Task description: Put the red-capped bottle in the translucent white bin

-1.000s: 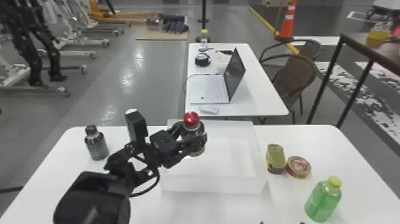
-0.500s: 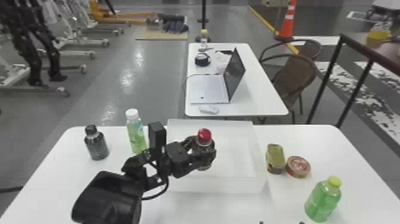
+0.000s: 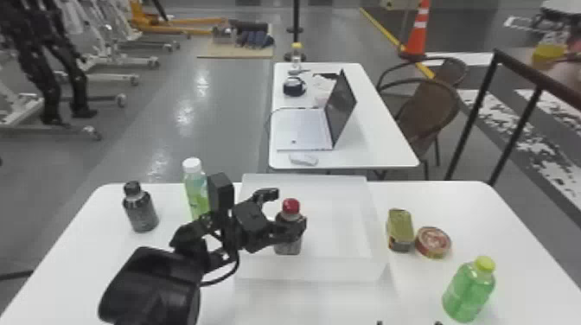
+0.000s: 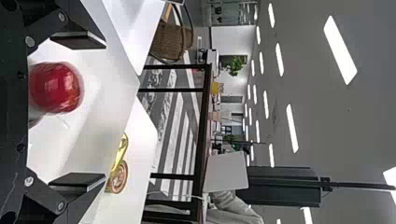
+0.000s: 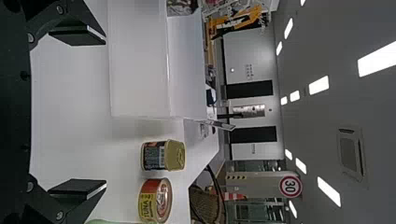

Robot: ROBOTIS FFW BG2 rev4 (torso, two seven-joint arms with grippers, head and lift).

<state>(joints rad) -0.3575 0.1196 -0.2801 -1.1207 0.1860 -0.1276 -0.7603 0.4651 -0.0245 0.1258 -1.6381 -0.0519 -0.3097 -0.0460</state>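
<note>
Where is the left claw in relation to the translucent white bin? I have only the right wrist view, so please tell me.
Observer: In the head view, the left claw is over the left part of the translucent white bin.
Operator: Thank you. And are its fingers closed together?
Observer: No, in the left wrist view the fingers stand wide apart, with the red-capped bottle in the space between them.
Operator: Is there some dark bottle on the table, to the left of the bin?
Observer: Yes, the head view shows a black-capped dark bottle upright there on the table.
</note>
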